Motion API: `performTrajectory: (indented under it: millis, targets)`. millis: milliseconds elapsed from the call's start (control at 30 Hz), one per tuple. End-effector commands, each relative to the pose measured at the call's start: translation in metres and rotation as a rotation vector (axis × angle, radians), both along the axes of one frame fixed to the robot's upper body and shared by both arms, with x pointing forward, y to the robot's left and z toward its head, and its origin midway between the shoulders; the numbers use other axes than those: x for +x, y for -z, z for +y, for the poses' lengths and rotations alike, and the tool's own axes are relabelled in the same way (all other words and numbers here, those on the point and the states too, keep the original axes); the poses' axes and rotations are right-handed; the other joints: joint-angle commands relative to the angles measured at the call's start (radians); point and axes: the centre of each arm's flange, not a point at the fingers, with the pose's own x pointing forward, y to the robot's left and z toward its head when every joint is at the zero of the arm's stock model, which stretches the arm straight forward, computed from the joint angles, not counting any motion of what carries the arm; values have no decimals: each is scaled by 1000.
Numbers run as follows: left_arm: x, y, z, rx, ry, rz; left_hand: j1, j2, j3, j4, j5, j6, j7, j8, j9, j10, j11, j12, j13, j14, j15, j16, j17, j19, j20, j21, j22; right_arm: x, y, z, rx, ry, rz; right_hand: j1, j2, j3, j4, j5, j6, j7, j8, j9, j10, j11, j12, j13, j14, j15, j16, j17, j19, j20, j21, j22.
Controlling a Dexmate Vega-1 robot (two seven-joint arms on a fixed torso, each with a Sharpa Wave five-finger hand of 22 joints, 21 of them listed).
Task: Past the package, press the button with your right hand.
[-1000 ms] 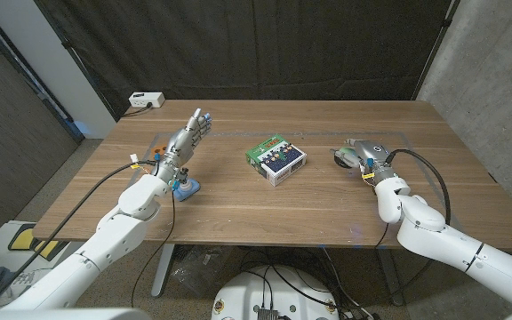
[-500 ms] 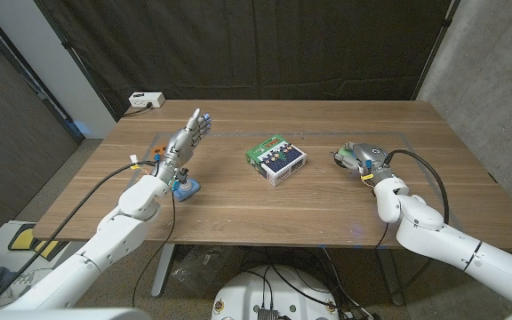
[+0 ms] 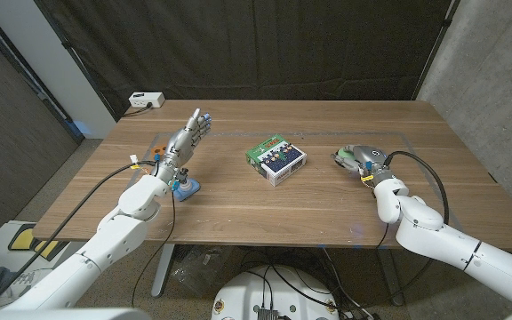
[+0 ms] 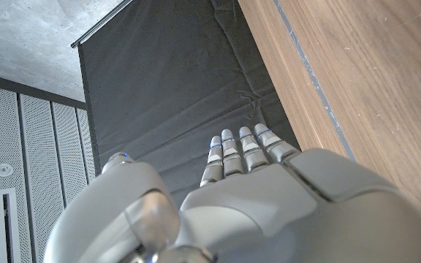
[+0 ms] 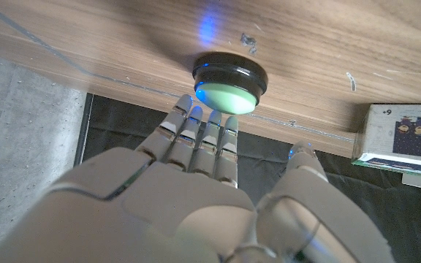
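Note:
The green-capped button on its black base sits on the table's right side, partly hidden under my right hand in the head view. That hand reaches over it with straight fingers, their tips at the green cap and nothing held. The package, a small green and white box, lies at the table's middle, to the left of the button; its corner shows in the right wrist view. My left hand is raised above the table's left side, fingers straight and holding nothing.
A small blue object stands on the table under my left wrist. A white box sits at the back left corner. A black curtain hangs behind the table.
My right hand has sunk slightly over the button. The left hand and the package have not moved.

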Motion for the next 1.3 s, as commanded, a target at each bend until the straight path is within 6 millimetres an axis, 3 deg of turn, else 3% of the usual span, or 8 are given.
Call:
performTrajectory:
  millis: [33,200,667,833,1133,1300]
  targets:
    - [1,1,1,2,0,10,5,4,-5,2,-6,11,-1,-2,5,7,-5,-3,2,1,-3,-1,2,-5,5,0,2,2,2,2,-1,0,8,2,8,7,-3,-4,40,-5,14,5,31,-3,13,2,40,-58,11,4,36,-76,6,4]
    - [1,1,2,-1,-2,12,5,4,-6,2,-7,12,-1,-2,5,7,-4,-3,2,2,-3,-1,2,-6,6,0,2,4,3,3,-1,1,14,2,10,9,-5,-7,93,-10,26,5,86,-8,27,2,106,-76,23,5,97,-89,19,7]
    - [5,4,2,-2,5,25,7,6,-9,2,-9,15,-1,-2,5,8,-4,-4,2,4,-4,0,2,-10,8,-1,2,11,16,9,-21,12,70,7,11,13,-9,-8,159,-18,42,4,116,-17,31,2,134,-84,22,4,118,-91,19,8]
    - [6,2,2,4,6,22,7,6,-10,2,-10,15,-1,-3,5,9,-6,-4,2,3,-4,-1,2,-10,8,-1,2,13,20,9,-14,14,85,8,13,16,-10,-11,215,-31,50,2,189,-38,50,0,180,-97,26,4,158,-110,25,9]
    - [4,1,2,7,4,16,8,7,-11,2,-12,15,0,-4,5,9,-6,-5,2,4,-4,-1,2,-10,8,-1,2,16,25,8,0,10,101,9,10,17,-13,-12,248,-32,51,1,221,-34,52,-2,221,-111,29,3,200,-123,33,9]
    - [3,1,2,5,4,17,8,8,-12,2,-12,13,-1,-5,5,8,-5,-5,2,4,-4,-1,2,-10,8,0,2,16,26,9,4,10,109,10,10,17,-14,-12,252,-31,51,1,225,-33,52,-2,223,-112,28,2,202,-124,33,9]
